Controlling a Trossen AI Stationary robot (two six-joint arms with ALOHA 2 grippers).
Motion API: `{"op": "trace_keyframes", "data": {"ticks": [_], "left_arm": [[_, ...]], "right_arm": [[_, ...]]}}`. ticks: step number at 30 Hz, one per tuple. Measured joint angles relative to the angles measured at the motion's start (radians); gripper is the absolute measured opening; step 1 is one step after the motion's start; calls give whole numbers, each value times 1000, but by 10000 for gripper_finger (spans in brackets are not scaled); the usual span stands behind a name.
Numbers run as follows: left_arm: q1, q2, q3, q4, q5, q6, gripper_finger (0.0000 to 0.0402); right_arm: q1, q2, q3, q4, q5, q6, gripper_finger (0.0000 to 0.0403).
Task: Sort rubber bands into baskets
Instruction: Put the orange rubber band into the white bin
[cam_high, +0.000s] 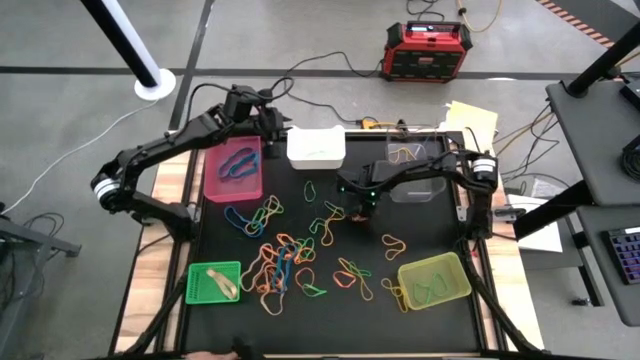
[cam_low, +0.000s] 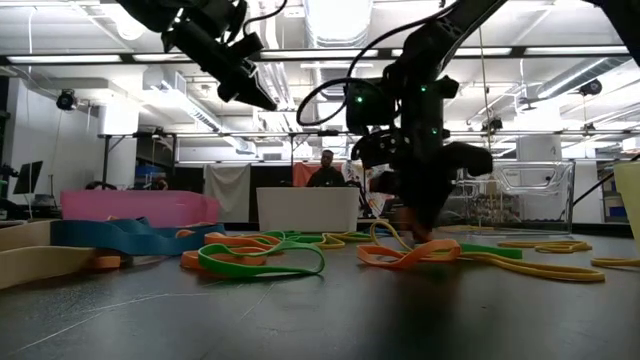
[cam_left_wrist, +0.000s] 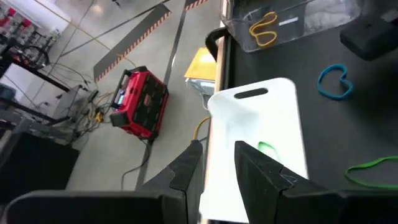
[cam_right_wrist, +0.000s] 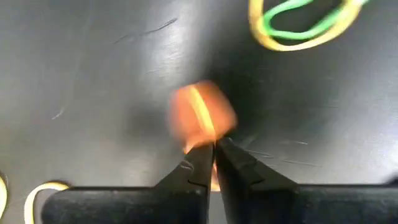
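Right gripper (cam_right_wrist: 212, 152) is down low mid-surface, fingers pinched fully together on a small thin orange rubber band (cam_right_wrist: 202, 118). In the right wrist view the orange loop bunches up just past the tips, so it looks nipped on one strand. High view puts that gripper (cam_high: 363, 208) w/ loose bands all round it on the black mat surface (cam_high: 420, 235).

Left gripper (cam_left_wrist: 214, 165) hangs up high at the back, over the small white rectangular plastic basket (cam_left_wrist: 258, 149). Fingers part-open w/ a narrow gap, nothing visible between them.

Handling, as I read it: these bands are near weightless, soft, floppy and stretchy, w/ a grippy rubber face. No breakage worry. The trouble is they lie flat on the mat, so the tips must scrape right down to catch a strand. A pinch on one side of the loop should do; the rest will dangle. Risk: a neighbour snags and rides along, esp. in the tangled pile of orange, blue and green loops (cam_high: 280, 262) nearer the front.

Sorted so far, from above: blue bands in the magenta-pink plastic tray (cam_high: 235, 165), tan ones in the bright green tray (cam_high: 214, 282), a green one in the translucent yellow-green tray (cam_high: 434, 279), yellow in the clear tray (cam_high: 415, 165). Plenty left out on the mat.
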Motion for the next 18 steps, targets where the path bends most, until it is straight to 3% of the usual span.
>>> {"op": "trace_keyframes", "data": {"ticks": [5,9,12,18], "left_arm": [[44,-17,29,-60,0,29,78],[82,-22,49,-106,8,26,78],[118,-22,50,-120,54,26,78],[203,-22,46,-123,153,17,78]], "right_arm": [[-73,-110,55,23,-9,16,9],[-168,-189,100,81,-93,17,9],[-246,-239,129,160,-174,2,9],[-351,-254,188,283,-188,-9,8]]}}
